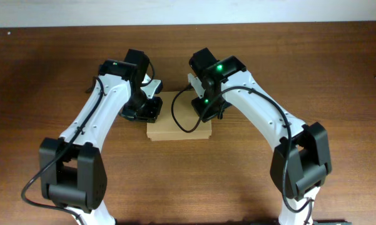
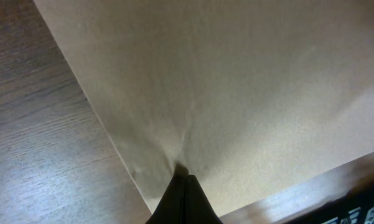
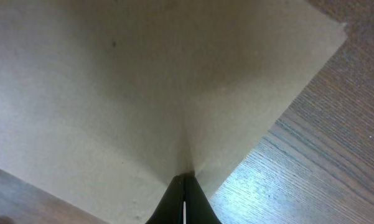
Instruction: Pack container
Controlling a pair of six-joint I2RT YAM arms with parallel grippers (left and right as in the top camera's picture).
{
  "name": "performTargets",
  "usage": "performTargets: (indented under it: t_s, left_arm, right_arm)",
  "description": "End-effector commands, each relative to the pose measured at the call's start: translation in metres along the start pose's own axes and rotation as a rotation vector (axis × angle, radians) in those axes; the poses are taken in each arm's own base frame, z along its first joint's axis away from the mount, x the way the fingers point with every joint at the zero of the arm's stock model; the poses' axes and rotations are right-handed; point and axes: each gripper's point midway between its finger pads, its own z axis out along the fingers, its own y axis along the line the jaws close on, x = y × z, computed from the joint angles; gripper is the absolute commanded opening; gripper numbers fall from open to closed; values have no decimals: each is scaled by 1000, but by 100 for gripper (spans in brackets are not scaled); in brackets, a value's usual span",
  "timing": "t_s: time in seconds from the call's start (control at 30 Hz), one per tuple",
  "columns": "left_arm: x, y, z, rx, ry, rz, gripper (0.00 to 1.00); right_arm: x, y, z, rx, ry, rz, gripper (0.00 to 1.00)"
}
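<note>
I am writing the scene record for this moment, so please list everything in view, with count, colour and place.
cardboard box: one, tan-brown, middle of the table, between the grippers
table: one, dark brown wood, under everything
cable: one, black, loops over the box
left arm, right arm: two, white and black, either side of the box
left gripper: one, black, shut, tips on the box
right gripper: one, black, shut, tips on the box
</note>
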Motion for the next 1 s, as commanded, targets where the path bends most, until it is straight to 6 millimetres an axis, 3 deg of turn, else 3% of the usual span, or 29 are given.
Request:
performTargets:
  t_s: [0.0,0.2,0.33,0.5,0.63,0.83,0.97]
  left_arm:
    - [6,1,13,11,26,6,2]
    - [1,1,8,7,7,11,1]
    - [-18,1,-29,-50,-57,25,1]
    - [-45,6,-108,-174,-210,27,2]
    - [-45,14,-172,-263,-318,-1,2]
    - [-25,41,-278,-422,-580,-88,2]
    - [-10,41,-356,-461,-842,-126,9]
  right_arm:
    - [9,4,8,-21,23,12,4]
    - [0,3,2,-14,-12,9,4]
    - [-26,-1,-36,12,-125,6,4]
    - [-52,-24,-123,127,-299,34,4]
    - [-54,-46,-197,207,-436,80,4]
    - [-26,-86,-314,303,-698,204,4]
    - [8,-107,-384,334,-911,347,4]
